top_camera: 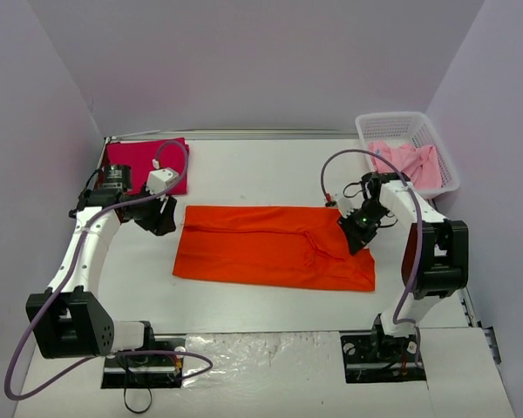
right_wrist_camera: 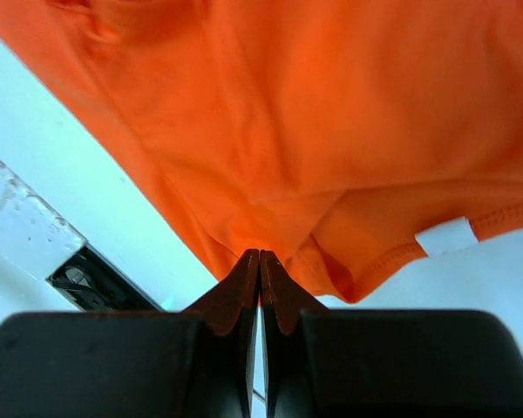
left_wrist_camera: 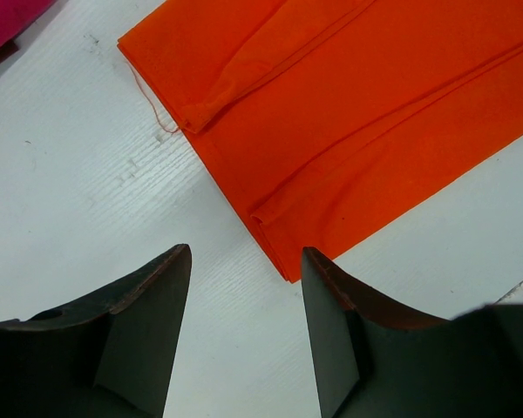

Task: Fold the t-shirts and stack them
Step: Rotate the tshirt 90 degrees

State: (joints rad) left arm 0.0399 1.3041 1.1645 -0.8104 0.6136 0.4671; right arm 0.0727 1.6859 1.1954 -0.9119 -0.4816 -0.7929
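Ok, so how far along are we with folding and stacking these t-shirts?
Done: the magenta t-shirt lies folded at the far left. In hand: the orange t-shirt is spread in the middle, folded into a long strip. The right gripper is shut on its right end, and the left gripper hovers open by its left end. Left: finishing that fold, stacking it, and the pink t-shirt, crumpled in the white basket.

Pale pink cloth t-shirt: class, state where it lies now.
The pale pink cloth t-shirt lies bunched inside the white plastic lattice basket, far right in the top view.
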